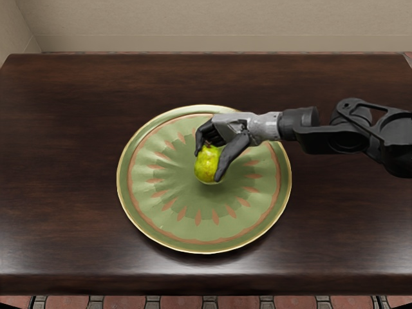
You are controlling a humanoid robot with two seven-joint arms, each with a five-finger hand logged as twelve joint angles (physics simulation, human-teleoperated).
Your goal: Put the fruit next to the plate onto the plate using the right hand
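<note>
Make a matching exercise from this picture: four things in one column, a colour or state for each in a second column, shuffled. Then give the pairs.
Things:
1. fruit
2. plate
3. table
4. right hand

Colours or states:
A. dark brown wood
B. fingers closed round something
C. yellow-green
D. green with a gold rim

Pairs: 1-C, 2-D, 3-A, 4-B.
</note>
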